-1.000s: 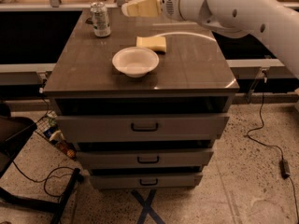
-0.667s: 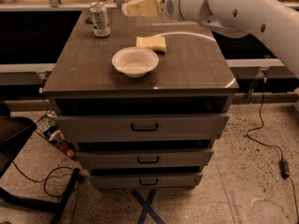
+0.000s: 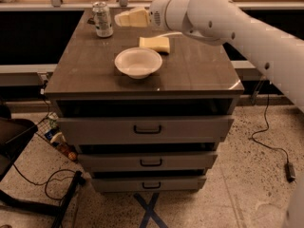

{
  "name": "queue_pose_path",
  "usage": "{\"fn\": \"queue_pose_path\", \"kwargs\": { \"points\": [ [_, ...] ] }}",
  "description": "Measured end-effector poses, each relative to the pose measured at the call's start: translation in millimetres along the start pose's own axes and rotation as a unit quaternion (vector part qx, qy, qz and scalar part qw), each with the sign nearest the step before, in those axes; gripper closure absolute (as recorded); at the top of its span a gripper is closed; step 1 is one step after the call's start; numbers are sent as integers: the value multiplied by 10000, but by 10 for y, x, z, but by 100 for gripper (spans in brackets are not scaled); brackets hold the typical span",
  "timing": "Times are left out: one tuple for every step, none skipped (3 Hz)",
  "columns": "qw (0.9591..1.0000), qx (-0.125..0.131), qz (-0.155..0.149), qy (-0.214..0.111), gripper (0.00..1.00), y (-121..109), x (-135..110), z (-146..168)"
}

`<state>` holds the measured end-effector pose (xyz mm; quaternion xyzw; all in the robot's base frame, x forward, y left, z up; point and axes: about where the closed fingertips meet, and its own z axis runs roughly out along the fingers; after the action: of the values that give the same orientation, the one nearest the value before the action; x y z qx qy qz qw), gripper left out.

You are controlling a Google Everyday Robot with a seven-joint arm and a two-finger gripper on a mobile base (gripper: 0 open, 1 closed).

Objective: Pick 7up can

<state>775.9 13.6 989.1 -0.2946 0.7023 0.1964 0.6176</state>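
Hand [image 3: 118,19] has edged lower, closer to the 7up can [image 3: 102,19].

The 7up can [image 3: 102,19] looks like shiny metal. The gripper [image 3: 125,18], just beside the can, seems matt pale plastic. The cabinet top [image 3: 199,70] is smooth and slightly glossy.

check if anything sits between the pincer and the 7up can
Nothing visible does. The pincer hovers beside the 7up can at the back of the cabinet top, with only an open gap between them. The white bowl and the yellow sponge lie nearer the front, off that line.
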Motion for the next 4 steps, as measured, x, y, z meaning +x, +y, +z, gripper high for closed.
{"fn": "queue_pose_path", "kwargs": {
  "points": [
    [9996, 43, 232, 183, 0, -130, 286, 366],
    [9989, 74, 437, 135, 0, -250, 456, 706],
    [9986, -58, 526, -35, 0, -274, 503, 1047],
    [9979, -415, 425, -264, 0, -147, 340, 1368]
  ]
}}
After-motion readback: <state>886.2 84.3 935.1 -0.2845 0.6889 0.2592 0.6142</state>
